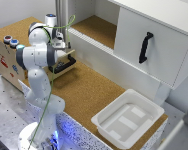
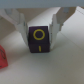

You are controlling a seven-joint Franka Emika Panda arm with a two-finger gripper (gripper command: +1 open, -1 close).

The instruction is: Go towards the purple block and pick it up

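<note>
- The purple block (image 2: pixel 40 40) is a dark cube with rounded edges; its top face carries a yellow ring, and its near side a short yellow bar.
- In the wrist view the block rests on a pale, smooth surface, and it sits between the 2 fingers of the gripper (image 2: pixel 40 31).
- The fingers (image 2: pixel 20 24) are light grey and angular, spread to either side of the block and close against its upper corners; the blur does not let me tell whether they touch it.
- A red object (image 2: pixel 3 56), only partly in frame, lies beside the purple block on the same pale surface, apart from it.
- In the exterior view the white, rounded Panda arm (image 1: pixel 36 55) bends over a wooden box (image 1: pixel 8 59) at the exterior view's left; the block itself cannot be made out there.
- The table (image 1: pixel 89 92) has a brown, cork-like grainy top.
- A white plastic tray (image 1: pixel 128 118), rectangular with raised walls, sits on the table well apart from the arm, toward the exterior view's right.
- A white cabinet (image 1: pixel 154 42) with a black curved handle (image 1: pixel 144 47) stands behind the tray.
</note>
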